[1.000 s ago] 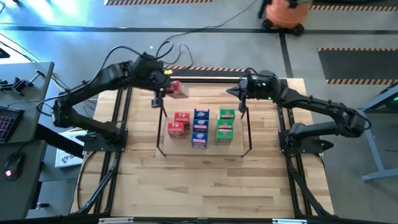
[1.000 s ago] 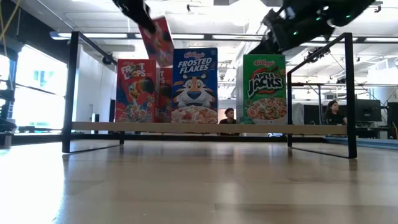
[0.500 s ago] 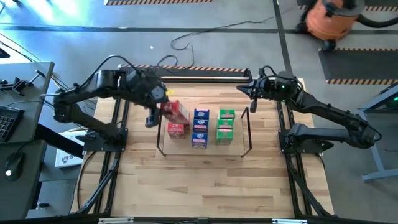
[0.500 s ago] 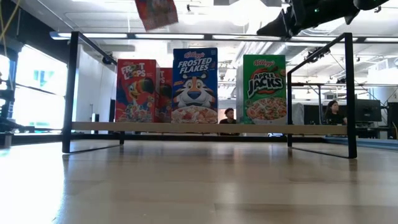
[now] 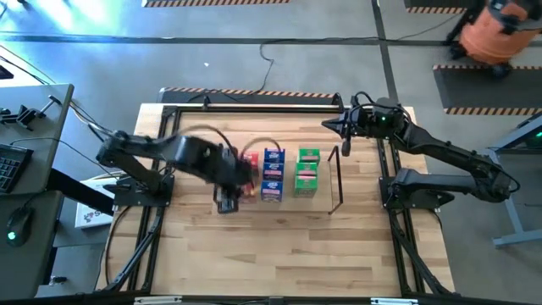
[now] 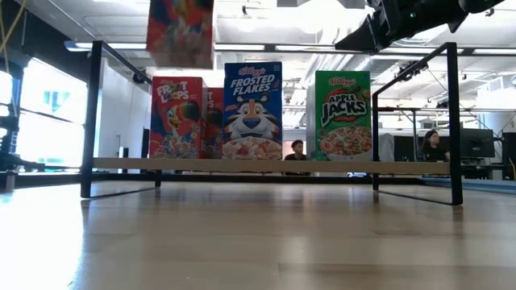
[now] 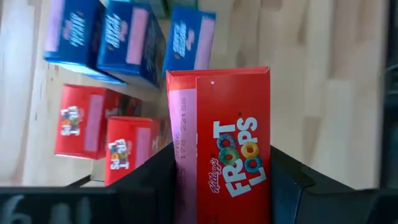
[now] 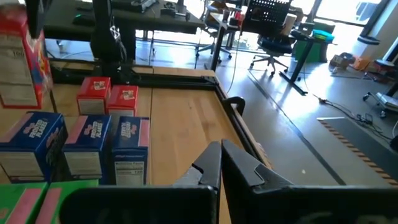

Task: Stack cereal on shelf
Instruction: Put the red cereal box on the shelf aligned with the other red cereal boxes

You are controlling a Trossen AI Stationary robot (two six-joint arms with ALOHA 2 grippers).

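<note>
My left gripper (image 5: pixel 227 188) is shut on a red Froot Loops cereal box (image 7: pixel 233 143), which hangs over the near left part of the wire shelf (image 5: pixel 338 180) and shows high in the low view (image 6: pixel 181 32). On the shelf board (image 6: pixel 403 167) stand rows of red (image 6: pixel 177 117), blue (image 6: pixel 252 111) and green (image 6: pixel 343 113) cereal boxes on their bottom ends. The left arm hides most of the red row from above. My right gripper (image 5: pixel 333 127) is shut on nothing, raised past the shelf's far right corner. My left gripper pinches the red box across its thickness, one finger (image 7: pixel 152 183) on the broad front and the other on the back, at the logo end. The fingers slant steeply down from above. The box hangs below them, clear of the boxes on the shelf.
A black rail frame (image 5: pixel 161 182) borders the tabletop. Bare wood (image 5: pixel 279 246) lies between the shelf and the near edge. An orange vacuum (image 5: pixel 500 34) stands on the floor beyond the table. People (image 6: pixel 431 143) sit in the room behind.
My left gripper has carried the red box from beyond the shelf's far left corner toward the table's near edge, over the red row, turning as it went; the box's front now faces the near side. My right gripper has drawn back a little, up and to the right.
</note>
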